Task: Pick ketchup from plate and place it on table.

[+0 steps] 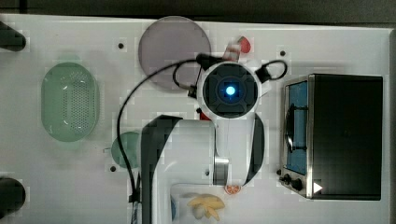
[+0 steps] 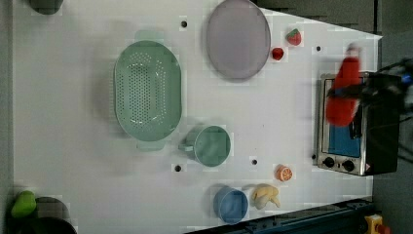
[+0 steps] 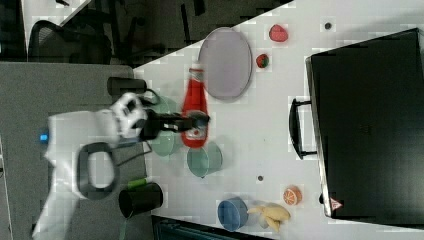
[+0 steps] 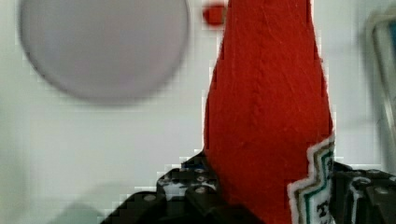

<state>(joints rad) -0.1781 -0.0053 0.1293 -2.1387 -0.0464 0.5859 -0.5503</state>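
My gripper (image 3: 197, 121) is shut on the ketchup (image 3: 194, 107), a red squeeze bottle with a white label band, and holds it lying level in the air above the table (image 2: 73, 170). In the left view the ketchup (image 2: 343, 95) hangs in front of the toaster oven, off to the left view's right of the plate (image 2: 237, 39). The lilac-grey plate (image 1: 175, 51) lies bare. In the wrist view the ketchup (image 4: 268, 107) sits between the dark fingers (image 4: 187, 191), with the plate (image 4: 102, 46) beyond it. The arm's hand (image 1: 229, 90) covers most of the bottle in the top view.
A toaster oven (image 1: 343, 135) stands at the top view's right. A green perforated basket (image 2: 147, 90), a small green dish (image 2: 210, 145), a blue cup (image 2: 231, 204), a banana (image 2: 265, 195), an orange slice (image 2: 283, 172) and two strawberries (image 2: 293, 36) sit on the table.
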